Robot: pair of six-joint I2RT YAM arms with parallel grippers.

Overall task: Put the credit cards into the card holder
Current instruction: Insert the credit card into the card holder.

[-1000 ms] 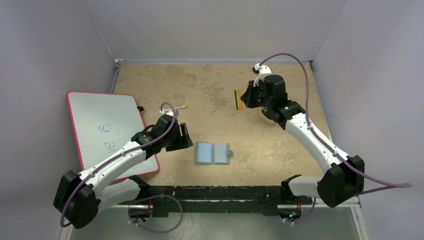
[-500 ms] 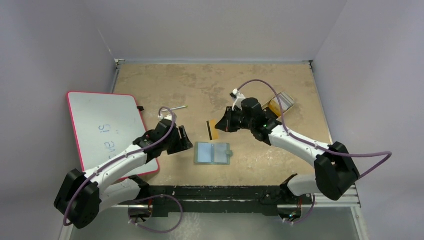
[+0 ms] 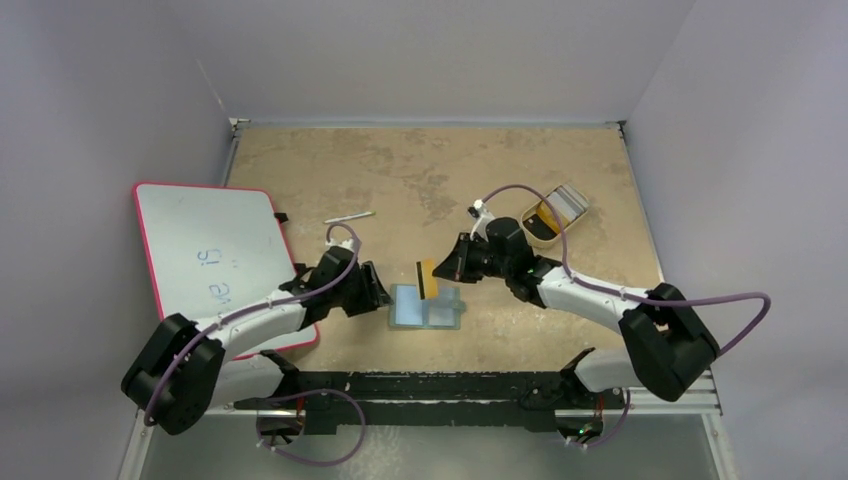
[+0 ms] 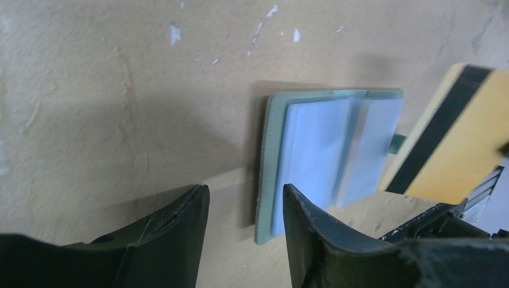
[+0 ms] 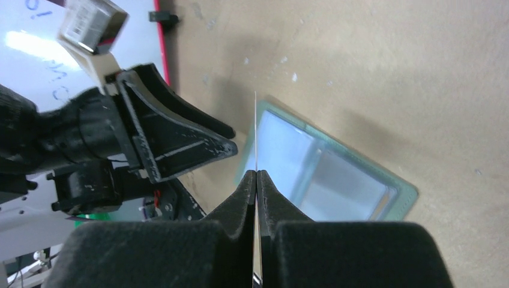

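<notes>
You have brought the yellow card (image 3: pixel 427 276) (image 4: pixel 456 144) near and left from beside the tray, and it now hangs over the wallet (image 3: pixel 425 312) (image 4: pixel 312 162) (image 5: pixel 324 174), which has not shifted. The left gripper (image 3: pixel 378 290) (image 4: pixel 245 198) has moved down beside the wallet's left edge.

The wallet lies open and flat on the table (image 3: pixel 400 170), near the middle of its near half, pale blue and clear pockets facing up. The card hangs tilted above the wallet's far side, about at the fold, with its black stripe showing in the left wrist view. You cannot tell from these views whether its lower edge touches a pocket.

Your right gripper (image 3: pixel 442 272) (image 5: pixel 257 180) is clamped on that card, fingers pressed together with only the thin card between them. Your left gripper sits low just left of the wallet. Its fingers are parted with bare table and the wallet's left border in the gap, and they grip nothing.

The other cards (image 3: pixel 558 206) rest in the tan tray (image 3: pixel 583 208) at the far right, well apart from the wallet. A red-edged whiteboard (image 3: pixel 210 250) (image 5: pixel 36 48) overhangs the table's left side, and a thin stick (image 3: pixel 349 216) lies just beyond its far right corner.
</notes>
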